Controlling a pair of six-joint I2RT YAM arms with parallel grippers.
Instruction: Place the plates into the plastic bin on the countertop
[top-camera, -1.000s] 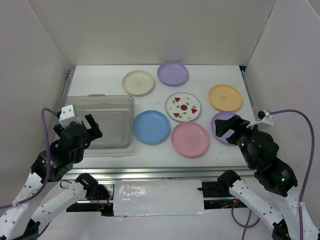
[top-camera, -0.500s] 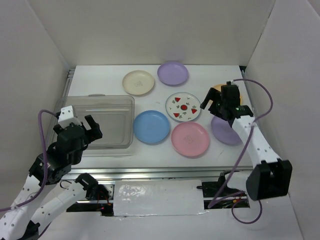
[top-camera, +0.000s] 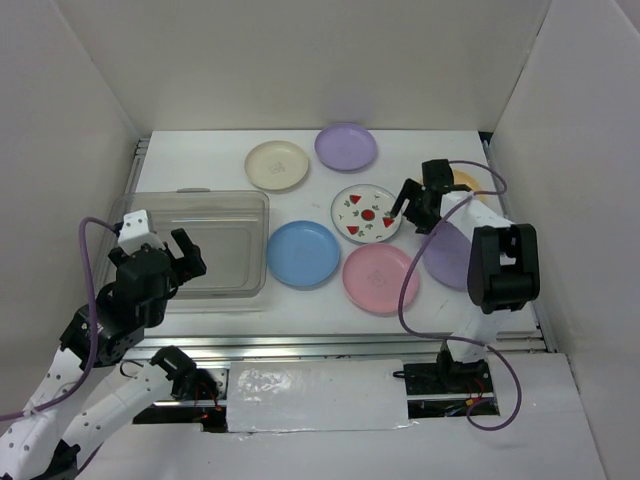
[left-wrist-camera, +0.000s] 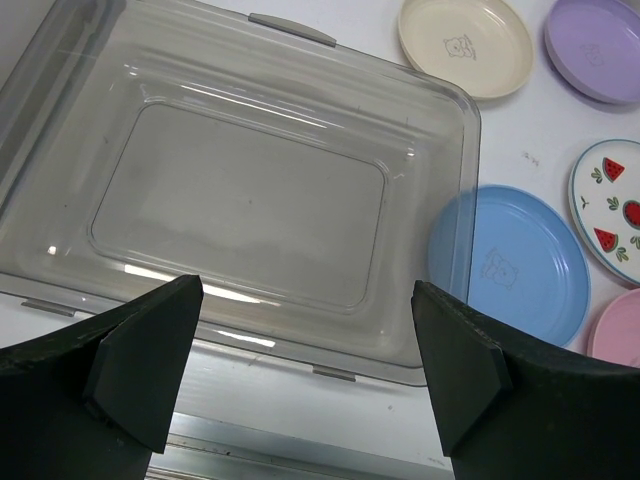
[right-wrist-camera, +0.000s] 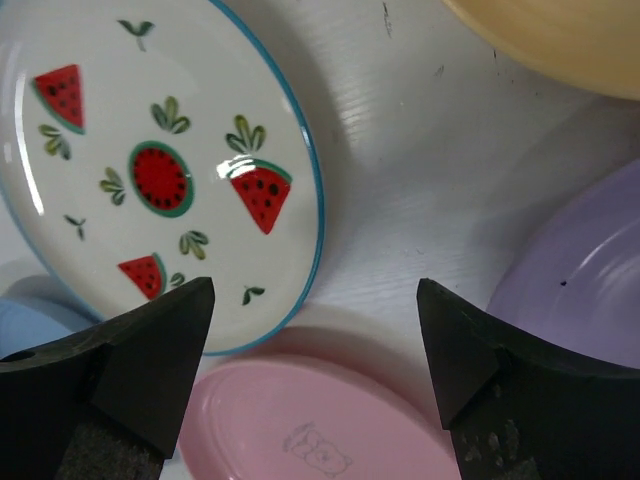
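Observation:
The clear plastic bin (top-camera: 215, 235) sits at the left of the white countertop (top-camera: 200, 160), and it is empty in the left wrist view (left-wrist-camera: 240, 200). Seven plates lie on the countertop: cream (top-camera: 277, 165), lilac (top-camera: 346, 146), white with red fruit prints (top-camera: 366, 213), blue (top-camera: 303, 253), pink (top-camera: 380, 277), orange (top-camera: 472, 182) and a second lilac (top-camera: 442, 258), the last two partly hidden by the right arm. My left gripper (top-camera: 183, 255) is open and empty over the bin's near edge (left-wrist-camera: 305, 370). My right gripper (top-camera: 408, 205) is open and empty, low over the printed plate's right rim (right-wrist-camera: 160, 170) and the pink plate (right-wrist-camera: 320, 420).
White walls close in the countertop on the left, back and right. A metal rail (top-camera: 300, 345) runs along the near edge. The right arm's purple cable (top-camera: 405, 300) loops over the pink plate's right side. The blue plate (left-wrist-camera: 510, 265) lies right beside the bin.
My right arm has swung from the near right corner out over the plates, and its gripper now hangs at the printed plate's right rim. The left arm has barely moved.

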